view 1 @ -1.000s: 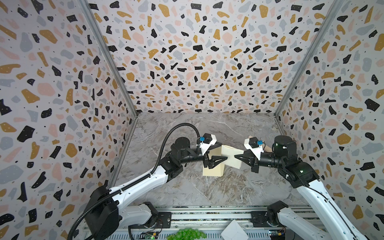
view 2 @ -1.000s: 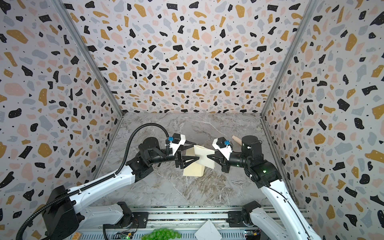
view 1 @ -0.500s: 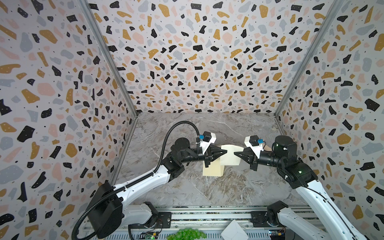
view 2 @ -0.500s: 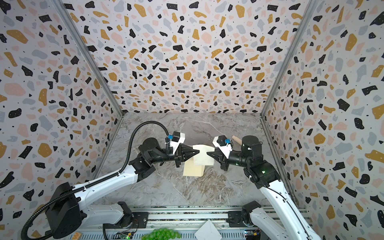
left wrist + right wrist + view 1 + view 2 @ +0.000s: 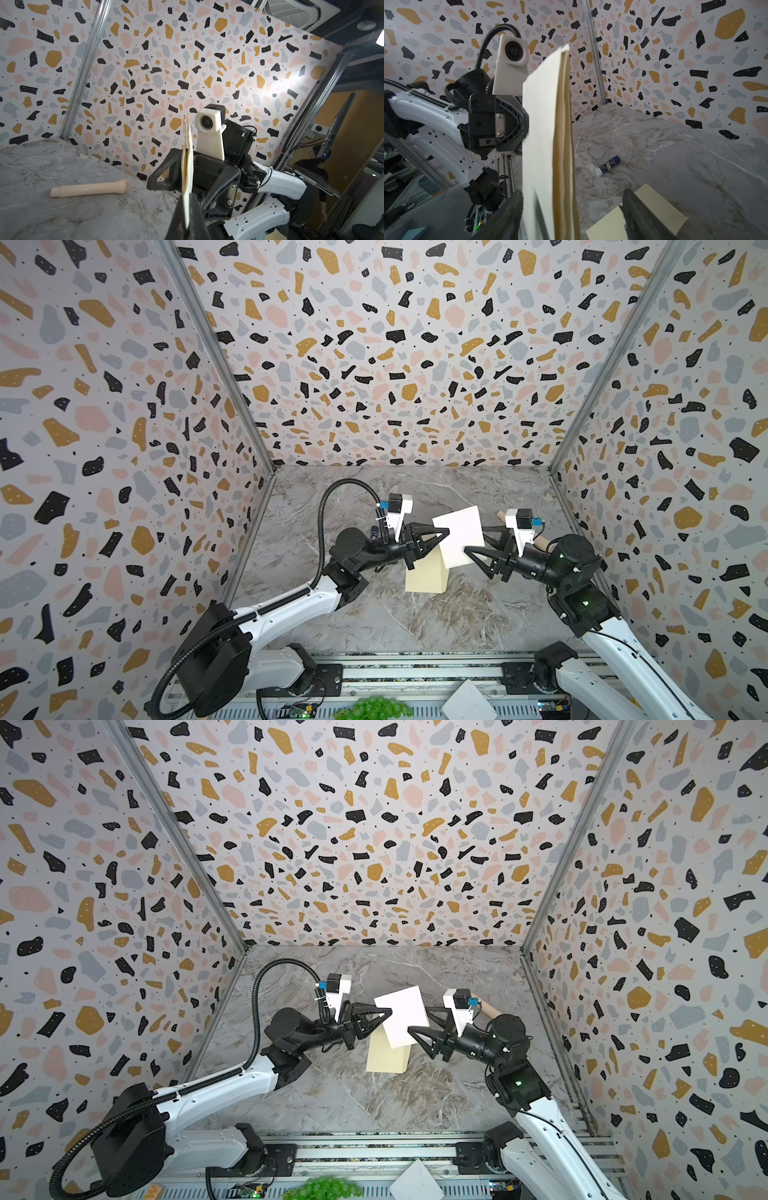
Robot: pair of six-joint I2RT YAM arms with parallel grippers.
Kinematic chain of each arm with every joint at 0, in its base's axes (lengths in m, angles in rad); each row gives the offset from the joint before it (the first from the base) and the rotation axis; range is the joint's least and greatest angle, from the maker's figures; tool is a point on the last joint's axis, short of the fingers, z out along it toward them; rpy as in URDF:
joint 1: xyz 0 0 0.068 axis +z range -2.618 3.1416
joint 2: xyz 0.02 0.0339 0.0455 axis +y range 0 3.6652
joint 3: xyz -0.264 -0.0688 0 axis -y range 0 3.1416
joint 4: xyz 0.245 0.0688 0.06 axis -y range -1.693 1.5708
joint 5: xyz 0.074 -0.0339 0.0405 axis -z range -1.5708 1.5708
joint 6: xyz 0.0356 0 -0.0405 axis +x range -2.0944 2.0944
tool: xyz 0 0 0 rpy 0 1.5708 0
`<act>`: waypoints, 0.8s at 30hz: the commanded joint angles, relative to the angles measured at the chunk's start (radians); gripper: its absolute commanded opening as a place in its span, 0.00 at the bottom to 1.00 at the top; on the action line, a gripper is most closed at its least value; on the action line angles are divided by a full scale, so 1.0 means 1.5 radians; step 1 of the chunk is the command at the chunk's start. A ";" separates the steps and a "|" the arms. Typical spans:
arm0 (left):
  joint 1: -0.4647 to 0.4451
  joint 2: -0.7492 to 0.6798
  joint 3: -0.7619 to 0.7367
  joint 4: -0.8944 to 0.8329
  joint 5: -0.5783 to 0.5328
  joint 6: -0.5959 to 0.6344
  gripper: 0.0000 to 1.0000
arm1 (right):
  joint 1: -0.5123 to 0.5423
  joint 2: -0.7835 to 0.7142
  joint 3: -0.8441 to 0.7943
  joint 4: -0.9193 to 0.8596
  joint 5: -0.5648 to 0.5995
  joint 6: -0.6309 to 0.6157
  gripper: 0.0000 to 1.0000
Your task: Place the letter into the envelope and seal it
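Handover, right to left. The left pincer (image 5: pixel 445 533), open 1 second ago, is now clenched on the folded letter (image 5: pixel 459 537), held aloft above the bench (image 5: pixel 374 614); the envelope (image 5: pixel 426 577) lies flat beneath it. The right pincer (image 5: pixel 474 538) has just released, jaws straddling the sheet's far edge. Judged: the right arm is now free to hold the envelope open for insertion. Count: 2 pincers, 1 letter, 1 envelope, 1 glue stick (image 5: pixel 609 165), 1 cream rod (image 5: pixel 91 188).
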 commanded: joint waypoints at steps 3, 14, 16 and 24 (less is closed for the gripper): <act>0.004 0.009 -0.013 0.111 -0.014 -0.070 0.00 | 0.003 0.005 -0.027 0.204 -0.037 0.169 0.69; 0.003 0.026 -0.023 0.120 -0.030 -0.083 0.00 | 0.026 0.044 -0.041 0.317 -0.026 0.247 0.38; 0.002 0.028 -0.022 0.107 -0.032 -0.073 0.00 | 0.029 0.048 -0.041 0.315 -0.018 0.247 0.27; -0.006 0.008 0.001 -0.070 -0.066 0.055 0.13 | 0.032 0.048 -0.031 0.238 0.022 0.209 0.00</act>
